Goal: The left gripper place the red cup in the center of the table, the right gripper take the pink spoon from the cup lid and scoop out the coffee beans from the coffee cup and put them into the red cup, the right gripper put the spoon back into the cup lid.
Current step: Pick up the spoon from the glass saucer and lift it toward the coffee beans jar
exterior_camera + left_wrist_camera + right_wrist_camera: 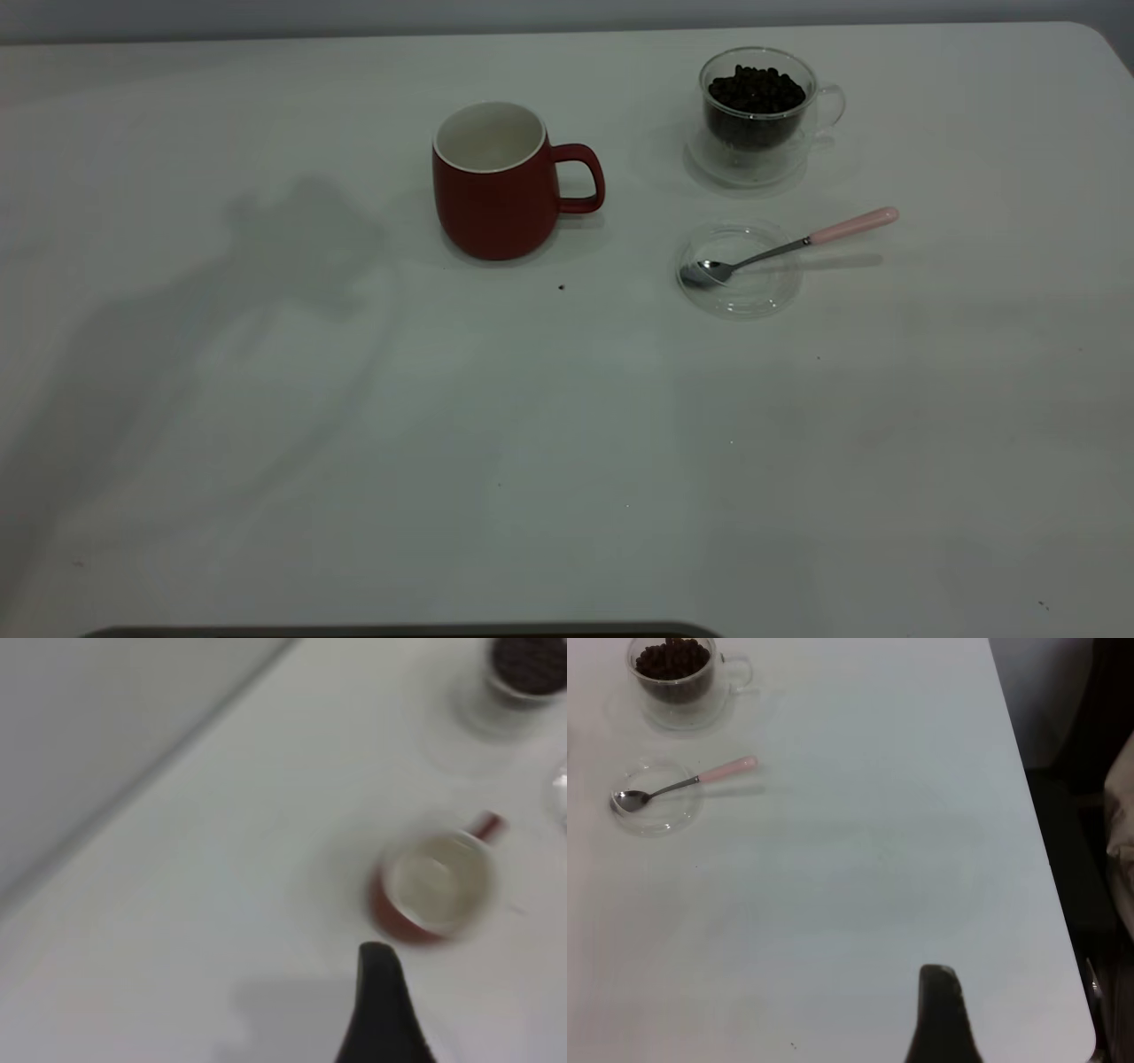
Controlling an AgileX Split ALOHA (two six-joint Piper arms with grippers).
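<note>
Standing upright left of the clear double-walled glass coffee cup (759, 111): rounded dark red ceramic mug (496, 182), rigid, weighty, glazed-slick, best gripped at rim or loop handle; nearer, glass lid (740, 270) cradling pink-handled spoon (797, 244); jaw states impossible to tell.

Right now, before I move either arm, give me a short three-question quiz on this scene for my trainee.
1. True or false: the red cup already holds coffee beans.
2. Where does the bowl of the pink spoon rest? A) in the cup lid B) in the coffee cup C) on the bare table
3. Fill in: the red cup's handle points toward the ____.

Key: 1 false, its white inside shows no beans. 2 A. 3 coffee cup.
</note>
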